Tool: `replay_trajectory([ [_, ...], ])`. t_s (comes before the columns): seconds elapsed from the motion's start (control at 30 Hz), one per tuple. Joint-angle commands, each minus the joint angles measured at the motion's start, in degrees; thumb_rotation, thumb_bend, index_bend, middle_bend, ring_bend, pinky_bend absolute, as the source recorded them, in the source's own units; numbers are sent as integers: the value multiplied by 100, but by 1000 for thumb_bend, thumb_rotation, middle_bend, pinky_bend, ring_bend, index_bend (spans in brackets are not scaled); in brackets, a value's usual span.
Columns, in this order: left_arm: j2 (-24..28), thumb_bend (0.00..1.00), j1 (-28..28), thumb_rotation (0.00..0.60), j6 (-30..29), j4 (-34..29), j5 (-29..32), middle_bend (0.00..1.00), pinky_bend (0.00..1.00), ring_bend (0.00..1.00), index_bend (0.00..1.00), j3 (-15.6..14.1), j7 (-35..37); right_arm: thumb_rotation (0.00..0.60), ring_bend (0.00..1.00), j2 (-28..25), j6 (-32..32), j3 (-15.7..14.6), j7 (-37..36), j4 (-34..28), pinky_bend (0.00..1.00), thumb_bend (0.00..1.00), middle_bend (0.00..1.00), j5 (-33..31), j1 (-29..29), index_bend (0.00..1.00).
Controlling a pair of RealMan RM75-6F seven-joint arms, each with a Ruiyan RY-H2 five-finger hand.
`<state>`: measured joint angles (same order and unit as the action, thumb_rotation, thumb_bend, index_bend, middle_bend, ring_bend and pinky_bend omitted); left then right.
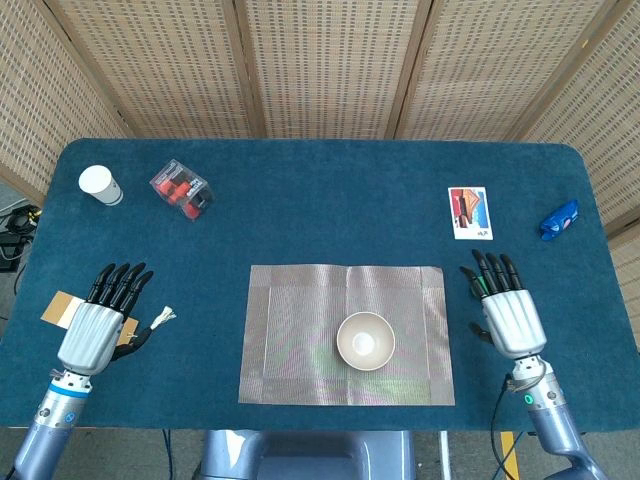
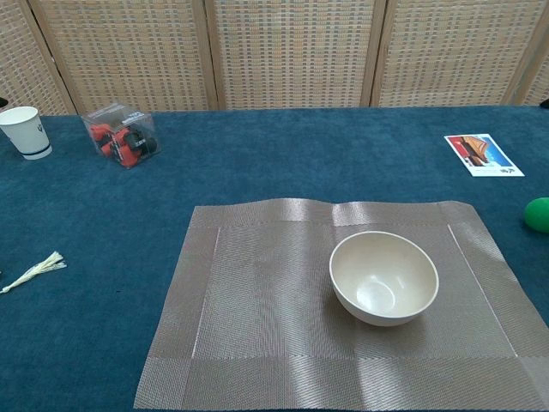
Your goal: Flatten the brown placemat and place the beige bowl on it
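One beige bowl point(image 1: 365, 340) upright on brown placemat point(image 1: 300, 335), flat near tabletop point(image 1: 320, 200) front edge; left hand point(image 1: 92, 333) at front-left corner, right hand point(image 1: 511, 321) beside mat's right edge, fingers point(image 1: 487, 271) spread, gripping nothing.

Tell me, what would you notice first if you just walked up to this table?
The beige bowl sitting upright on the flat brown placemat, near the front middle of the blue table. Then the two silver robot hands, left hand and right hand, fingers spread, on either side of the mat.
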<state>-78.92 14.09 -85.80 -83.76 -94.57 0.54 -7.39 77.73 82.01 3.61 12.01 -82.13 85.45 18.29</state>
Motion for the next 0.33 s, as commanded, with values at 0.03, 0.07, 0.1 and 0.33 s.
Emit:
replay_trajectory([
  [0.03, 21, 259, -99, 600, -69, 73, 96, 0, 0, 0, 49, -7, -5, 600, 0, -192, 294, 76, -552, 374, 6, 210, 0, -159, -297, 103],
  [0.07, 25, 255, -121, 600, -83, 89, 119, 0, 0, 0, 47, -6, -4, 600, 0, -212, 327, 75, -633, 431, 6, 208, 0, -165, -336, 102],
  [0.1, 34, 249, -148, 600, -94, 106, 156, 0, 0, 0, 38, -4, -8, 600, 0, -240, 358, 75, -717, 491, 5, 204, 0, -192, -387, 102],
  [0.33, 144, 186, -506, 600, -433, 206, 540, 0, 0, 0, 0, 105, -195, 600, 0, -502, 775, 57, -1584, 691, 0, 182, 0, -197, -828, 14],
])
